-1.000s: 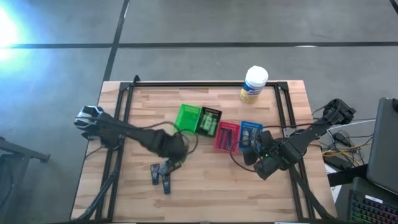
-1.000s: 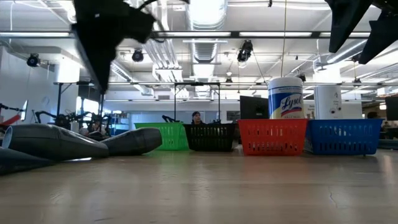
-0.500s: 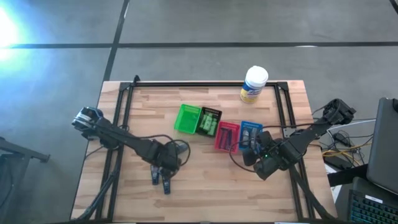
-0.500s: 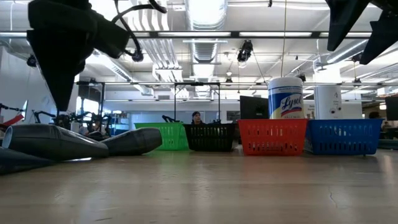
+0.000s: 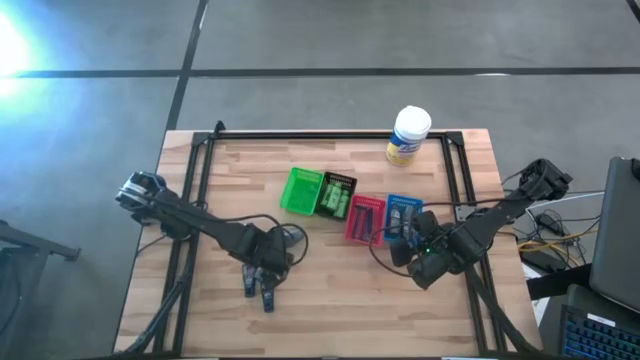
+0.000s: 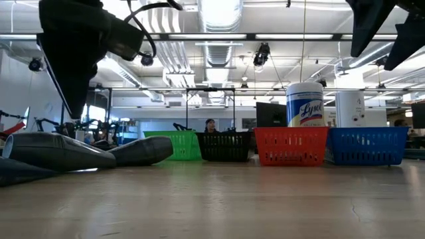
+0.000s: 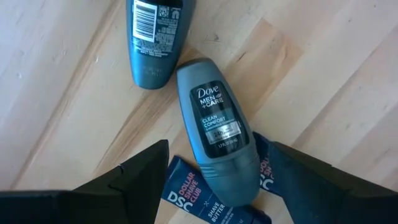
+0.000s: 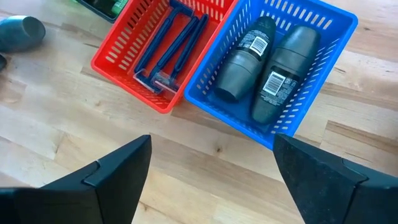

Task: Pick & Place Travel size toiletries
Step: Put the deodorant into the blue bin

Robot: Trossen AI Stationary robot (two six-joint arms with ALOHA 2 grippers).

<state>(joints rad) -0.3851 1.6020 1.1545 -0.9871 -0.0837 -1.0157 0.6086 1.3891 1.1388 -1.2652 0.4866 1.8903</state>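
Two grey Dove roll-on tubes [image 7: 217, 134] [image 7: 154, 37] lie flat on the wooden table, and the labelled one rests partly on a dark blue DSC tube [image 7: 189, 200]. In the low view they lie at the left [image 6: 60, 151]. My left gripper [image 7: 219, 149] [image 5: 265, 266] hangs open just above them, with a finger on either side of the labelled tube's lower end. My right gripper [image 8: 212, 140] [image 5: 425, 262] waits open by the blue bin [image 8: 339, 22], which holds two grey tubes [image 8: 245, 59]. The red bin [image 8: 118, 71] holds thin dark razors [image 8: 171, 46].
Green [image 5: 302, 190], black [image 5: 338, 196], red [image 5: 365, 218] and blue [image 5: 403, 215] bins stand in a row mid-table; the black one holds green packets. A white Lysol tub [image 5: 408, 135] stands at the far edge. Bare wood lies toward the near edge.
My left gripper has moved from beside the green bin toward the near edge and come down over the grey tubes. It then nearly stopped. The tubes and my right arm have kept still.
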